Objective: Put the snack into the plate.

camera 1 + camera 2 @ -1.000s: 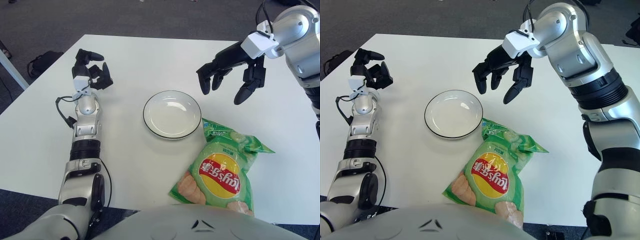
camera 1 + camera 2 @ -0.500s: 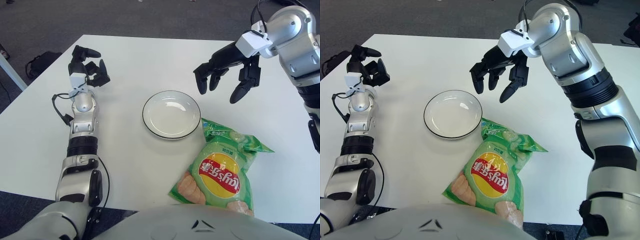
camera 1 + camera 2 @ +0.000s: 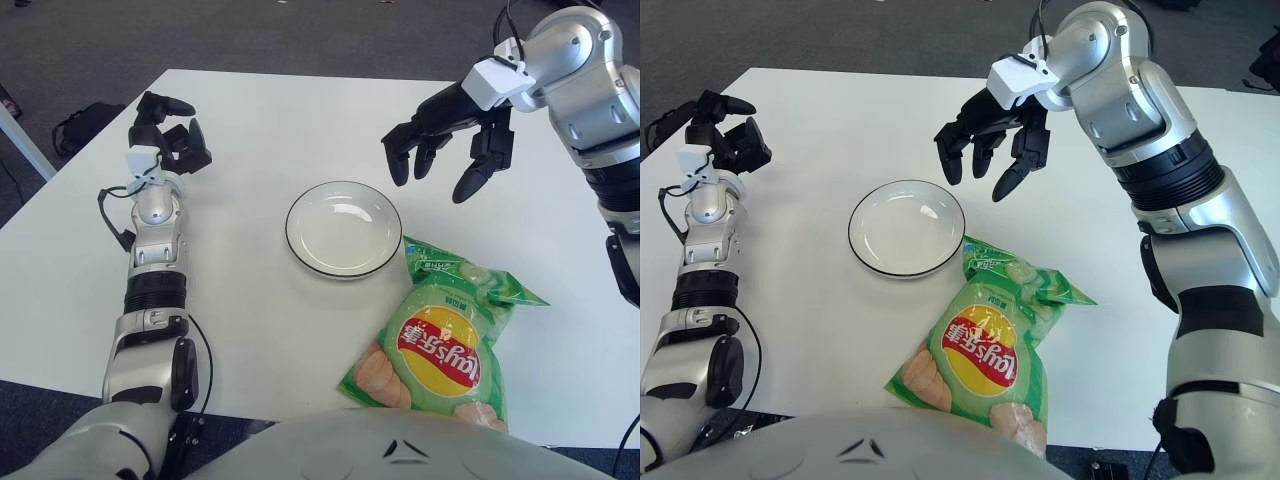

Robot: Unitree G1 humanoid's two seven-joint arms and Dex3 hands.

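Left eye view: the green snack bag (image 3: 443, 343) lies flat on the white counter (image 3: 300, 110), near and right of the empty plate (image 3: 344, 228), its top corner just beside the plate's rim. The right robot hand (image 3: 447, 142) hangs above the counter, far-right of the plate, fingers spread downward and holding nothing. The step in hand looks like the approach; next it must come down and nearer, onto the bag, and close on it. Against the earlier frame, this hand has drifted slightly left and farther away.

Right eye view: the left robot hand (image 3: 725, 132) shows at the far left, well apart from the plate, fingers loosely curled on nothing; it too has shifted left.
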